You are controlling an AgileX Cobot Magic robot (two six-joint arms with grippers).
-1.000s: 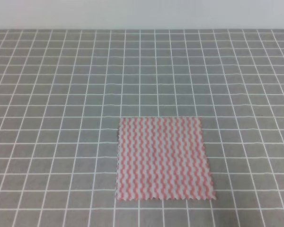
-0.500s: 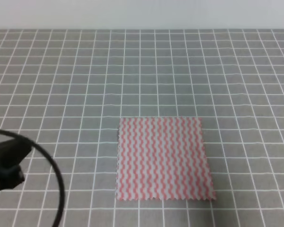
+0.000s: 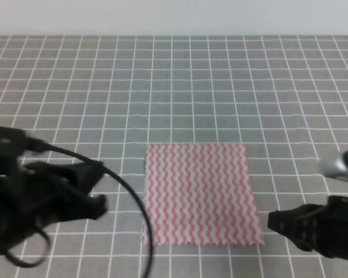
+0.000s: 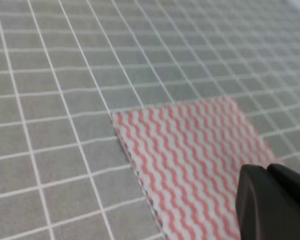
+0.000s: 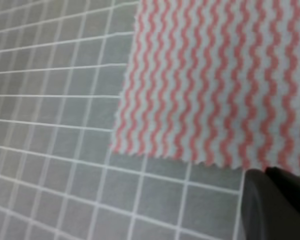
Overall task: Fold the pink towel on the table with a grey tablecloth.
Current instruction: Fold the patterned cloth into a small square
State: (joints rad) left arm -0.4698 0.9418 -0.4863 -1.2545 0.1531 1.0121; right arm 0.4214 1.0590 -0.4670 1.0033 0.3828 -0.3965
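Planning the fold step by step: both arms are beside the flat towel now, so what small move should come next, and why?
Probably lower both grippers to the near corners. The pink towel lies flat and unfolded on the grey tablecloth, with the left gripper and right gripper flanking it, neither touching it yet.

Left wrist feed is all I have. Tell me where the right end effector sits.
Observer: High view: the right end effector is just off the pink towel's near right corner, with a gap showing.
Operator: Report the towel's near edge.
Observer: Right wrist view: it lies flat on the grey tablecloth, unfolded.
Operator: Give me the left end effector's spot.
Observer: High view: the left end effector is beside the towel's left edge, apart from it.
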